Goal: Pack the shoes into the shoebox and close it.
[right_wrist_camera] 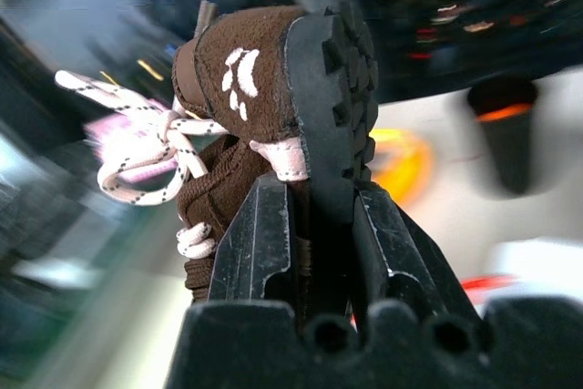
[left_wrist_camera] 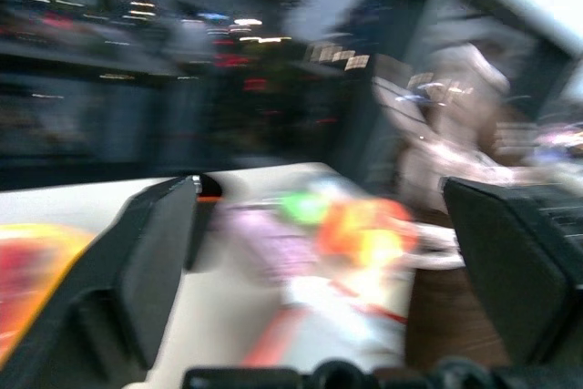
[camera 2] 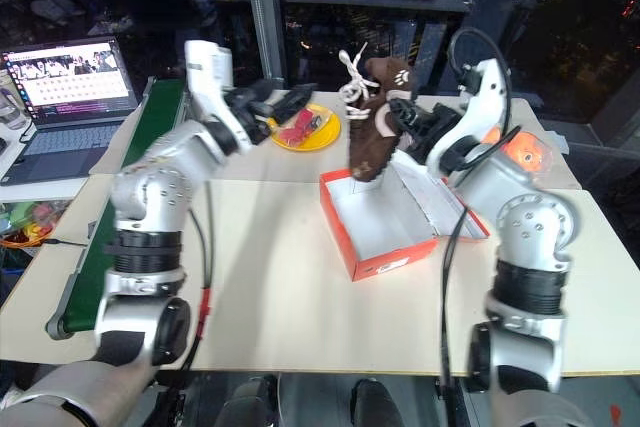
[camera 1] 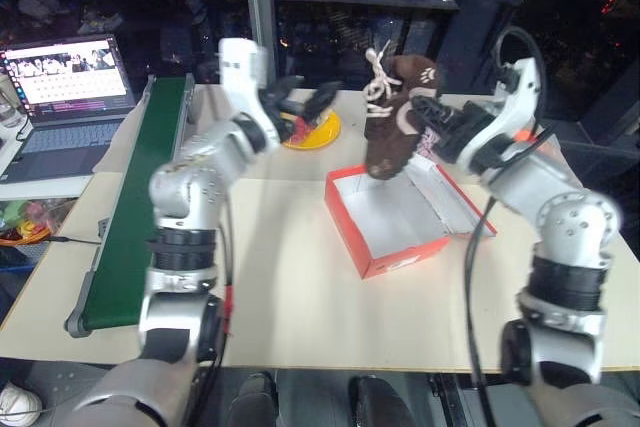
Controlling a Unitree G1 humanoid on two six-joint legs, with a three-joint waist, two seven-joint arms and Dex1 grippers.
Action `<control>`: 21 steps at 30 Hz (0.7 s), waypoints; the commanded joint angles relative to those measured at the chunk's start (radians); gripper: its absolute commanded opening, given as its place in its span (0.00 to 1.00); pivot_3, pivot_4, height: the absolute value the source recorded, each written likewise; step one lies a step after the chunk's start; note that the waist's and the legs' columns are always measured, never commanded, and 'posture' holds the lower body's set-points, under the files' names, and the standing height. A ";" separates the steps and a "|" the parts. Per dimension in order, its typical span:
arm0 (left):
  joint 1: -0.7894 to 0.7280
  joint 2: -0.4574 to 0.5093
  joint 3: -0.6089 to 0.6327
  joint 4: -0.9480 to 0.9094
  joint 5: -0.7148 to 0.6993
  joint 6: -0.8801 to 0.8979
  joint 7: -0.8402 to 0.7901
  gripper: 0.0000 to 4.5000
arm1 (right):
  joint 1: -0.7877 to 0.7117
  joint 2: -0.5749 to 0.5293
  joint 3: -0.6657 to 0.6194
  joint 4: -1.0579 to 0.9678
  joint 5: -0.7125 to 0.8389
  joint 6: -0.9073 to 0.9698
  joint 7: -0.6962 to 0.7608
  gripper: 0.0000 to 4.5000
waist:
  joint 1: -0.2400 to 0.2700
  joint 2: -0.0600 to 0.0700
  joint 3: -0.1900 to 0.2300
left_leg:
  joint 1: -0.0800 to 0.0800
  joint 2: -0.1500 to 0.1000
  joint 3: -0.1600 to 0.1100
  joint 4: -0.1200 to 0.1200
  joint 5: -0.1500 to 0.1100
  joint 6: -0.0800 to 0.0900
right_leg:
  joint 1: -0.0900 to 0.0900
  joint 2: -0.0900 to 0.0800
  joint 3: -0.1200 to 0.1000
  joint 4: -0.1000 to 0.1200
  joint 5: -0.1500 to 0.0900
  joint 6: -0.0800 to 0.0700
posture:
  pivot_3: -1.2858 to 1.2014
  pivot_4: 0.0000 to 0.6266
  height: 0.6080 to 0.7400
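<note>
Left arm raised and reaching forward over the table, left gripper [camera 1: 305, 100] with its two black fingers spread wide, nothing between them. Right arm bent at the elbow and lifted, wrist turned inward; right gripper [right_wrist_camera: 314, 225] pointing toward the left one, fingers clamped on a brown shoe [camera 1: 392, 127] held in the air.

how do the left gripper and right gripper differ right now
The left gripper is open and empty; the right gripper is shut on the dark brown suede shoes with cream laces. The left hangs near the round yellow plate; the right hangs over the open red-orange cardboard shoebox. Both have two black fingers.
</note>
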 commanded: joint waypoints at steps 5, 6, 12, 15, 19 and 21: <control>0.140 -0.002 -0.103 -0.230 -0.006 0.052 -0.057 0.99 | 0.037 -0.054 0.246 0.117 -0.236 -0.061 0.283 0.08 | 0.009 0.000 0.000 | -0.007 0.000 0.000 0.001 -0.001 0.001 | -0.006 0.000 0.000 0.000 -0.001 0.001 | 0.52 0.24 0.97; 0.150 -0.008 -0.104 -0.250 -0.007 0.058 -0.050 0.99 | 0.046 -0.050 0.267 0.144 -0.266 -0.083 0.303 0.08 | 0.011 0.000 0.000 | -0.009 0.000 0.000 0.002 -0.001 0.001 | -0.007 0.000 -0.001 0.001 -0.001 0.001 | 0.52 0.24 0.97; 0.185 -0.017 -0.078 -0.311 -0.024 0.095 -0.013 0.99 | 0.028 -0.042 0.305 0.204 -0.372 -0.111 0.396 0.08 | 0.011 0.000 0.001 | -0.011 -0.001 0.000 0.007 0.000 0.001 | -0.008 -0.001 0.000 0.002 0.001 0.002 | 0.52 0.24 0.97; 0.199 -0.018 -0.072 -0.321 -0.030 0.101 0.001 0.99 | 0.011 -0.039 0.321 0.231 -0.418 -0.116 0.436 0.08 | 0.006 0.000 0.001 | -0.010 -0.001 0.000 0.008 0.000 0.001 | -0.008 0.000 0.000 0.003 0.001 0.002 | 0.52 0.24 0.97; 0.202 -0.028 -0.073 -0.327 -0.038 0.106 0.014 0.99 | -0.002 0.001 0.347 0.332 -0.490 -0.165 0.478 0.08 | 0.005 0.000 0.001 | -0.009 -0.001 -0.001 0.009 0.000 0.001 | -0.007 0.000 0.000 0.004 0.002 0.002 | 0.52 0.24 0.97; 0.203 -0.031 -0.077 -0.331 -0.036 0.106 0.016 0.99 | -0.004 0.022 0.374 0.400 -0.548 -0.222 0.495 0.08 | 0.005 0.000 0.001 | -0.009 -0.001 -0.001 0.009 0.000 0.001 | -0.007 0.000 0.000 0.004 0.002 0.002 | 0.52 0.24 0.97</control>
